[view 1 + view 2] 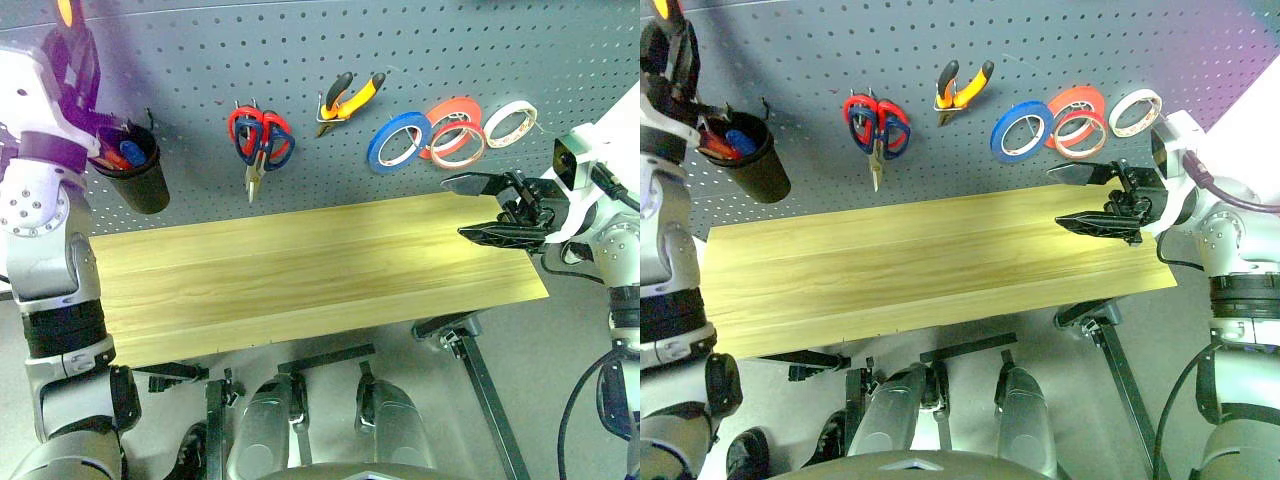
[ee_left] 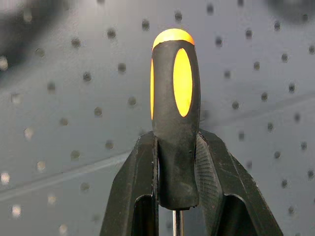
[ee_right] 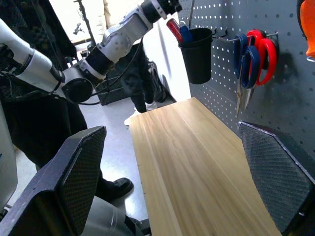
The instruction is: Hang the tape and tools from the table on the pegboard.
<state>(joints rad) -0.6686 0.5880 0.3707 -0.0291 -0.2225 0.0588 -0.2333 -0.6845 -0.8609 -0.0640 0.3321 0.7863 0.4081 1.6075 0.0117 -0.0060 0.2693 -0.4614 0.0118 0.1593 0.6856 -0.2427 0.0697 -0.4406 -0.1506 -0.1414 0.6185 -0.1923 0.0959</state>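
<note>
Screwdriver sits clamped handle-up in the left gripper, raised before the dark grey pegboard above a black cup. Right gripper hangs wide open and empty over the bare light-wood tabletop. Scissors, pliers and tape rolls hang on hooks.

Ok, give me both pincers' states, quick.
Left pincer: shut on the screwdriver, up by the pegboard.
Right pincer: open, holding nothing, above the table.
</note>
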